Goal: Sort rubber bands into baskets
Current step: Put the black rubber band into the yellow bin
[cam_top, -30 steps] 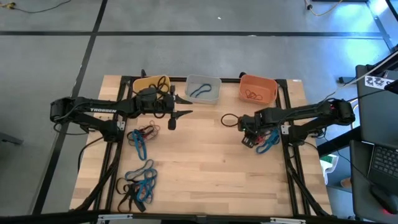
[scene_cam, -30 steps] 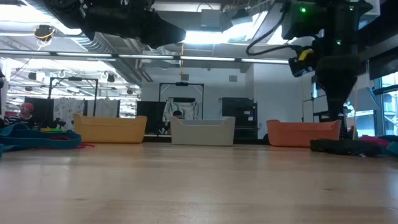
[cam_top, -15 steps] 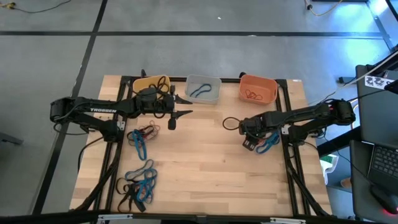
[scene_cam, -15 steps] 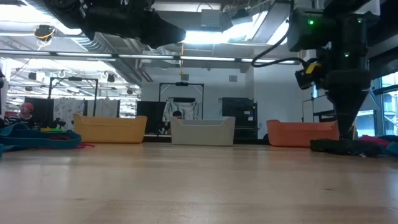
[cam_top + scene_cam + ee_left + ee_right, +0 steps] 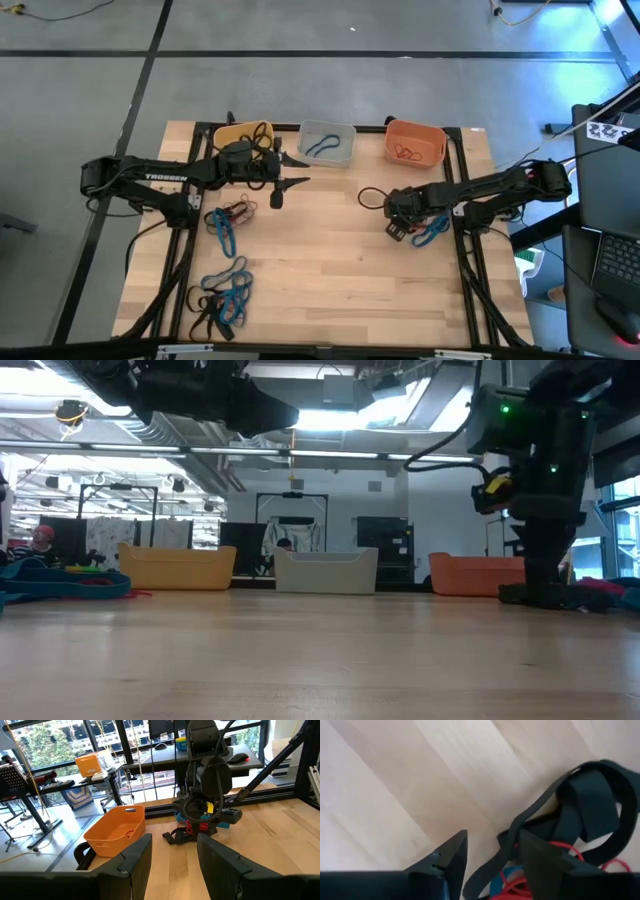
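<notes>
Bands lie in heaps on the wooden table point(image 5: 330, 250), placed here from the grey basket point(image 5: 327, 143) at its far edge. Left of it stands the yellow basket point(image 5: 243, 135); the left gripper point(image 5: 285, 184), fingers spread and empty, hovers just nearer. Two piles of rubber bands point(image 5: 227, 222) lie nearer still. Right stands the orange basket point(image 5: 415, 142); nearer, the right gripper point(image 5: 487, 855), released, straddles a black band point(image 5: 540, 810) in another pile.

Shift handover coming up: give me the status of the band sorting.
Done: bands already lie in the grey basket and the orange basket. In hand: the right gripper is down at the right-hand pile, fingers open around a black band. Left: that pile and two piles by the left arm, whose left gripper waits open.
</notes>
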